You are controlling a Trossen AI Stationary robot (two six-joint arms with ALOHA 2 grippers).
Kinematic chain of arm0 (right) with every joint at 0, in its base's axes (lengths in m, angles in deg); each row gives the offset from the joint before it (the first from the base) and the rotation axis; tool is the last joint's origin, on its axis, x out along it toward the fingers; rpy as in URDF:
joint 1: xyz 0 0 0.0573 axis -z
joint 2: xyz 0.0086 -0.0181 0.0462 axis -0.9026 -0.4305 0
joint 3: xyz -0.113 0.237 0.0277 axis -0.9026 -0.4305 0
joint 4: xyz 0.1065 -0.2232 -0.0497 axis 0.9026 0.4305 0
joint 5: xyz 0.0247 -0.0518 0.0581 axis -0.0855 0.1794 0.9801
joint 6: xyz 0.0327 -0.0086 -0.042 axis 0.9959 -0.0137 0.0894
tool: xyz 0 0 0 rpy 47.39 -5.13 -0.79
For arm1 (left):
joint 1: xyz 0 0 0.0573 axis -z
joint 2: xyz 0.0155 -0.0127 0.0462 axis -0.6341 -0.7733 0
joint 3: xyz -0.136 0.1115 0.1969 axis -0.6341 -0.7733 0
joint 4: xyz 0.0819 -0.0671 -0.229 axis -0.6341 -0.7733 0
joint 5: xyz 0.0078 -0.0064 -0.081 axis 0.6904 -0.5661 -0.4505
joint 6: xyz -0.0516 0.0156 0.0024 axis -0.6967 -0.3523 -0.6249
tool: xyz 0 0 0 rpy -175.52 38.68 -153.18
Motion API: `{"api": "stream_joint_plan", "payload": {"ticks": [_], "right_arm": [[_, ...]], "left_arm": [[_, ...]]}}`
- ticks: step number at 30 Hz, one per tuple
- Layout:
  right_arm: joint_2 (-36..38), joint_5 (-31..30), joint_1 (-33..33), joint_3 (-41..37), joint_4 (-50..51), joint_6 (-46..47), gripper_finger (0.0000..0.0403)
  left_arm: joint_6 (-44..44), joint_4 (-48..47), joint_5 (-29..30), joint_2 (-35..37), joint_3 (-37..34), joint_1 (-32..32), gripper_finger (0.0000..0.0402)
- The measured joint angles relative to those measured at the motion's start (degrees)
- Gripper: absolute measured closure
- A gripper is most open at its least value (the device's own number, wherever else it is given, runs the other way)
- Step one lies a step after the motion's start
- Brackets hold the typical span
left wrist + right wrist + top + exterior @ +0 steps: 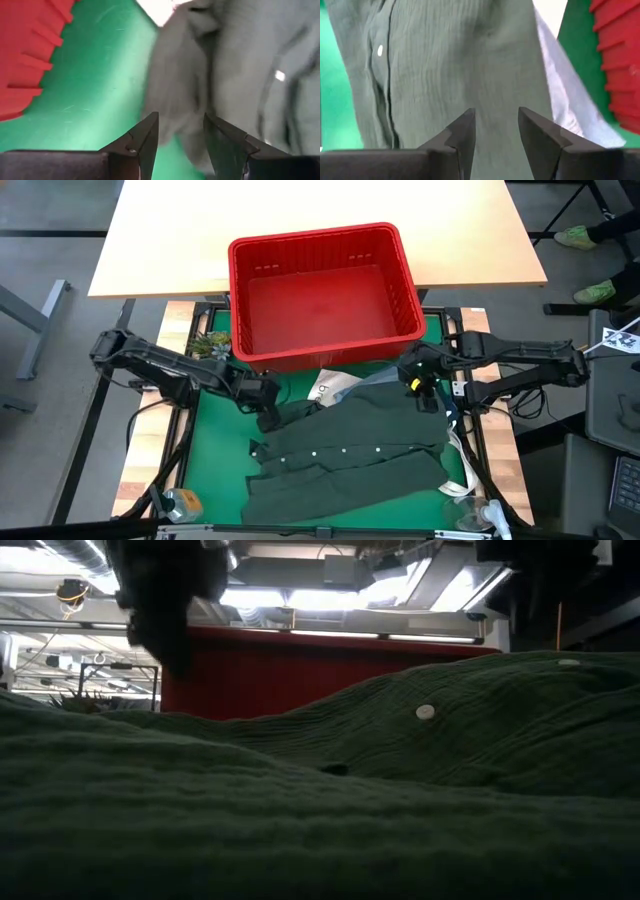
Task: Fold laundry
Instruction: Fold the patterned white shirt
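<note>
A dark olive green shirt (350,450) with white buttons (426,711) lies spread out on the green mat (210,460), one long side toward the red basket. My left gripper (268,418) hangs open over the shirt's far left edge (170,100), fingers slanting down. My right gripper (428,398) hangs open over the shirt's far right part (445,65), also slanting down. In the wrist views each pair of fingers frames the cloth, and I see no cloth between them. The low view looks across the shirt's folds (400,770).
The red slotted basket (400,280) stands at the mat's far edge, close behind both grippers. A white bag (330,387) shows from under the shirt's far side, and its strap (458,465) trails along the right. A leafy plant stands left of the basket.
</note>
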Motion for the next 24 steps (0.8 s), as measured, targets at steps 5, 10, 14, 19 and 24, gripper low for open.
{"api": "stream_joint_plan", "payload": {"ticks": [5, 10, 14, 19, 24], "right_arm": [[-0.08, -0.81, 0.0, 0.0, -2.69, 0.12, 0.0256], [-0.18, -1.69, -0.02, 0.0, -4.74, 0.13, 0.0256], [-0.18, -3.86, -0.02, 0.0, -5.17, 0.17, 0.0256], [-0.54, -5.43, -0.02, 0.0, -5.2, 0.17, 0.0256], [-1.08, -5.41, -0.02, 0.0, -6.16, 0.17, 0.0256]], "left_arm": [[-1.63, 7.77, 0.02, -0.68, -6.15, -3.24, 0.0253], [-3.2, 14.73, 0.46, -1.03, -11.07, -5.02, 0.0253], [-3.28, 20.38, 0.24, -1.04, -13.89, -5.72, 0.0253], [-3.36, 27.67, 0.25, -1.23, -17.69, -5.71, 0.0253], [-6.19, 32.79, 0.27, -1.25, -21.2, -5.72, 0.0253]]}}
